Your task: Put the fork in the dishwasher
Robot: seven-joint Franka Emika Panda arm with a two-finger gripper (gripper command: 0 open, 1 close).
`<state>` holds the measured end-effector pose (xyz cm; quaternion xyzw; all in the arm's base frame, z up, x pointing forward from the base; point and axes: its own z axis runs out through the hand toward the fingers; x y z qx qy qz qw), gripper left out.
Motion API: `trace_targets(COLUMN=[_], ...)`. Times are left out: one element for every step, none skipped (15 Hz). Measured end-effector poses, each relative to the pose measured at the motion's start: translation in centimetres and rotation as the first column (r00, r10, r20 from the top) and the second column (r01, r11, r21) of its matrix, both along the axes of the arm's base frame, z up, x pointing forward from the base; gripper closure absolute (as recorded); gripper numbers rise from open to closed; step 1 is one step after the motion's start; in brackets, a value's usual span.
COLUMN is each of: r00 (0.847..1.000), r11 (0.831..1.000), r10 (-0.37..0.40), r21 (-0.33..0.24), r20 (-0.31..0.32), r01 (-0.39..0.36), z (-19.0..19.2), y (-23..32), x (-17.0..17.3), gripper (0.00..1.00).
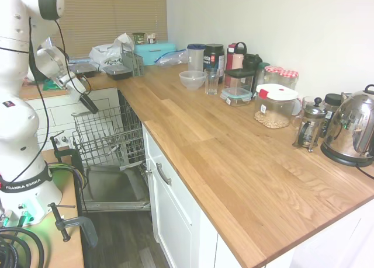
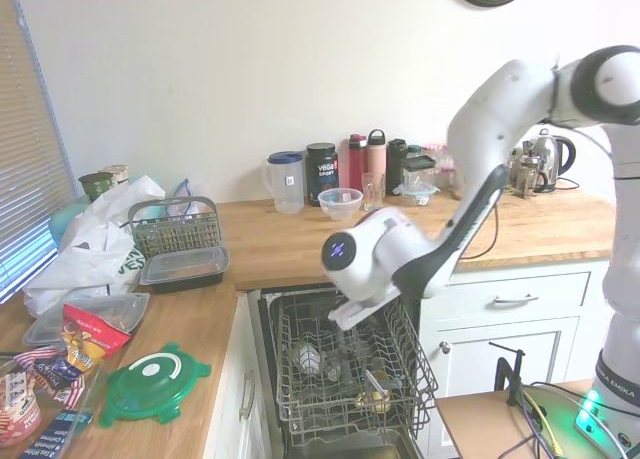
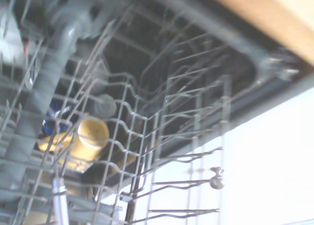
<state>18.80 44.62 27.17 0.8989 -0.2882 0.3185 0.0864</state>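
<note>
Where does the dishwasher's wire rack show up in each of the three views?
First exterior view: the wire rack sits left of centre, pulled out below the wooden counter, right of the arm.
Second exterior view: the rack is at bottom centre, under the tool.
Wrist view: its grey wires fill most of the picture, seen close.
Shared landmark: the wooden counter edge directly above the rack.

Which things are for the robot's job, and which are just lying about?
For the job: the dishwasher with its wire rack pulled out; the fork, likely the slim white thing lying in the rack; the gripper above the rack.

Just lying about: kettle, glass bowl, green lid, French press.
</note>
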Motion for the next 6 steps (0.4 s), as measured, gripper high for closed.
trace_targets(r00=[1.000, 1.000, 1.000, 1.000, 0.999, 0.999], r11=[0.999, 0.995, 0.990, 0.983, 0.975, 0.967], r10=[-0.003, -0.009, -0.016, -0.027, -0.038, -0.048], r21=[0.054, 0.102, 0.143, 0.181, 0.218, 0.252], r20=[0.000, -0.001, 0.000, 0.002, 0.002, 0.002], r01=[0.003, 0.010, 0.016, 0.026, 0.036, 0.046], z=[0.5, 0.7, 0.6, 0.5, 0.5, 0.8], y=[-1.0, -2.2, -3.5, -4.7, -5.9, -7.3], x=[0.4, 1.0, 1.6, 2.4, 3.3, 4.1], gripper=[0.00, 0.00, 0.00, 0.00, 0.00, 0.00])
